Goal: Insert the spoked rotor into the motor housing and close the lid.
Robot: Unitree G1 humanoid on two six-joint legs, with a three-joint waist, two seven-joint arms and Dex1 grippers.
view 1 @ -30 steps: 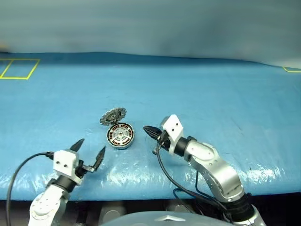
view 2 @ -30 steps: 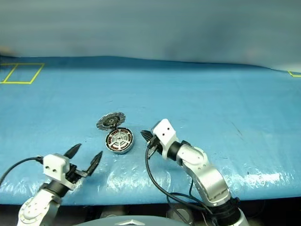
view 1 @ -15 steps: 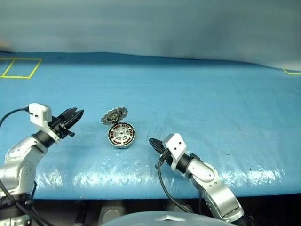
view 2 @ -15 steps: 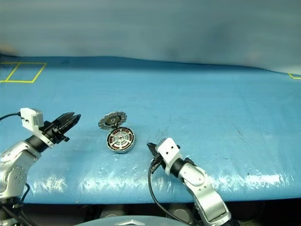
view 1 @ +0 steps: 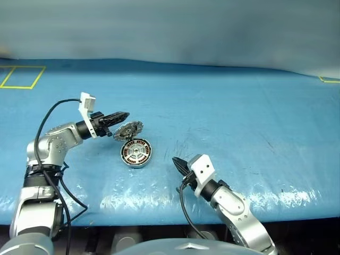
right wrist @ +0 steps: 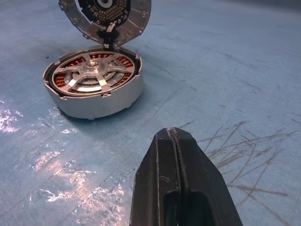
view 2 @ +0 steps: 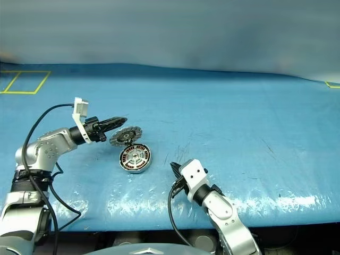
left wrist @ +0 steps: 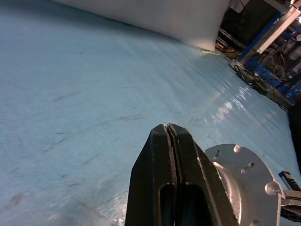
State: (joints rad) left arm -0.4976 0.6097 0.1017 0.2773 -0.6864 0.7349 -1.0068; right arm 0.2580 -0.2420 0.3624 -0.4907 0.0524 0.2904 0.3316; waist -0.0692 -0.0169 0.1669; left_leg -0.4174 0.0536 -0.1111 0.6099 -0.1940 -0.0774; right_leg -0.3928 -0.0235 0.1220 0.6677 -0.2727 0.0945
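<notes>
Robotics lab or workshop, blue-covered table [view 1: 223, 106], yellow tape markings [view 1: 21, 77], metal racks [left wrist: 263, 42]

Blue work surface [view 1: 223, 111] — a glossy, wrinkled sheet covering the table, with dark scuff marks [right wrist: 244, 141] just past and beside the right jaws. Yellow taped rectangle [view 1: 21, 77] at the far left corner, well beyond the left jaws; a second yellow mark [view 1: 329, 79] at the far right edge. Pale wall [view 1: 170, 26] behind — plain.

Showing a blue-covered bench [view 1: 223, 106] glinting under overhead light, yellow tape outlines [view 1: 21, 77] sitting at its far corners, a pale wall [view 1: 170, 26] rising behind.
</notes>
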